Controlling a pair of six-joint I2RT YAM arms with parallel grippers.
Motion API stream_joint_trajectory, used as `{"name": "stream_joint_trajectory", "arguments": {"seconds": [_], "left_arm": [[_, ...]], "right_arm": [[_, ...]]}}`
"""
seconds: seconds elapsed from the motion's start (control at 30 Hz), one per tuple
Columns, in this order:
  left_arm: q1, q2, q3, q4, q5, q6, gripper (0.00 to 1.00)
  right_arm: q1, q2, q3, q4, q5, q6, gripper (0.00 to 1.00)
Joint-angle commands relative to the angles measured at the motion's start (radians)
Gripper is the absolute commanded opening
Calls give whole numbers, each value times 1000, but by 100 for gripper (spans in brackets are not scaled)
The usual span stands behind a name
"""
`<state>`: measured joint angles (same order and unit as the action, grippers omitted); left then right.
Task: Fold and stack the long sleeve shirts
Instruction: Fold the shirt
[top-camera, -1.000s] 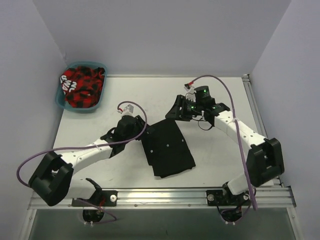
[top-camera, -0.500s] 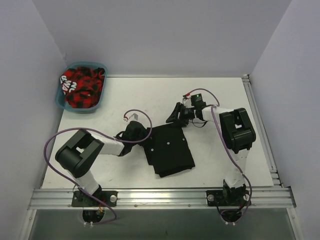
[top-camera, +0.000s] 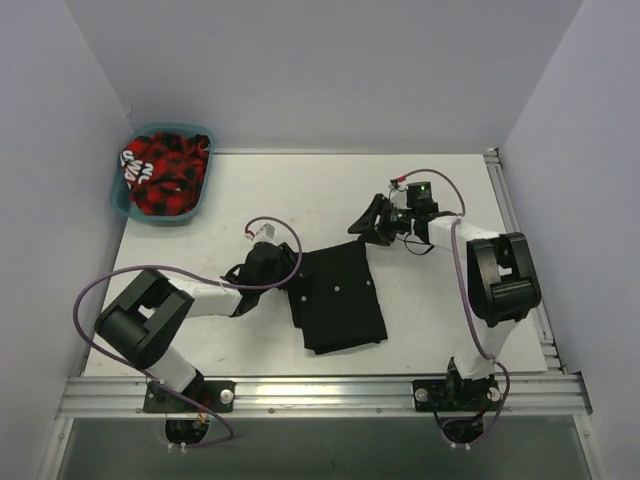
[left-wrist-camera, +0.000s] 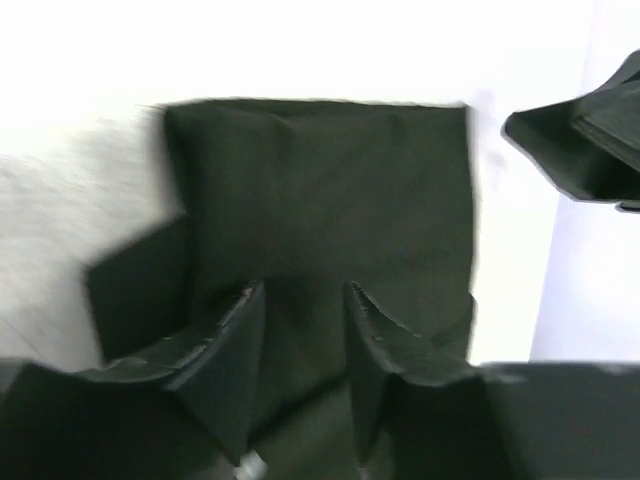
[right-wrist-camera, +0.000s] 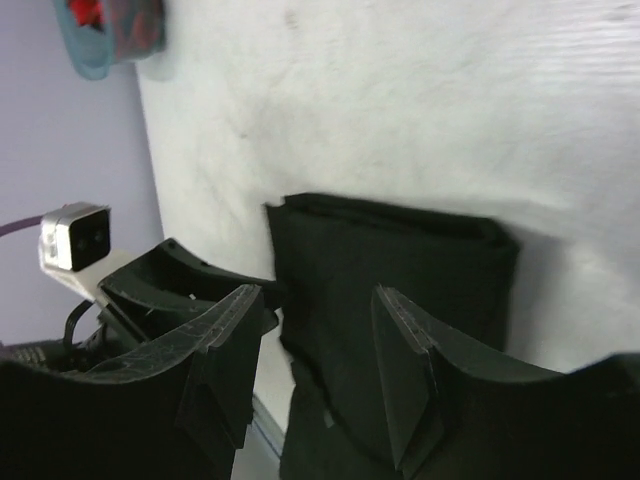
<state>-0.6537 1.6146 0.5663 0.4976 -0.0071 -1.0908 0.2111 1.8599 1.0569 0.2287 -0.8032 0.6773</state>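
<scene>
One long sleeve shirt (top-camera: 340, 300), plain black, lies folded into a rectangle near the middle of the table. It also shows in the left wrist view (left-wrist-camera: 320, 190) and the right wrist view (right-wrist-camera: 400, 265). My left gripper (top-camera: 291, 284) sits low at the shirt's left edge, its jaws apart over the cloth (left-wrist-camera: 305, 305), and I see no pinch on it. My right gripper (top-camera: 363, 226) hovers just off the shirt's far right corner, open and empty (right-wrist-camera: 315, 310).
A teal basket (top-camera: 128, 200) at the back left holds red and black cloth (top-camera: 165, 172). The basket also shows in the right wrist view (right-wrist-camera: 95, 55). A metal rail (top-camera: 320, 392) runs along the table's near edge. Walls close in on three sides.
Both arms have drawn in, with their elbows raised. The right gripper dipped toward the shirt's far corner and backed away to the right. The left gripper stays at the left edge.
</scene>
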Motion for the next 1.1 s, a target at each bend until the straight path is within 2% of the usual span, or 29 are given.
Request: {"name": "stream_joint_trajectory", "arguments": {"seconds": [0.0,0.07,0.23,0.37,0.53,0.7,0.87,0.97,1.07], "left_arm": [[-35,-134,56,-109,-16,54,50],[-69,-203,67,-183,-36,66,56],[-147,-254,35,-225,-53,52,56],[-216,-197,-11,-223,-56,8,49],[-238,-114,-112,-128,-68,-66,40],[-198,-36,-91,-99,-24,-37,36],[-41,50,-13,-91,59,55,34],[9,27,49,-117,94,101,35],[-15,-42,107,-197,105,158,43]], "right_arm": [[37,-195,-44,32,1,56,48],[60,-260,-105,78,2,109,48],[148,-288,-208,138,9,146,48],[151,-182,-323,296,-14,203,48],[125,-45,-374,334,-1,145,47],[79,44,-374,348,-4,107,47],[77,73,-276,314,7,90,47],[74,52,-192,268,7,97,48],[77,-40,-160,207,4,97,49]]}}
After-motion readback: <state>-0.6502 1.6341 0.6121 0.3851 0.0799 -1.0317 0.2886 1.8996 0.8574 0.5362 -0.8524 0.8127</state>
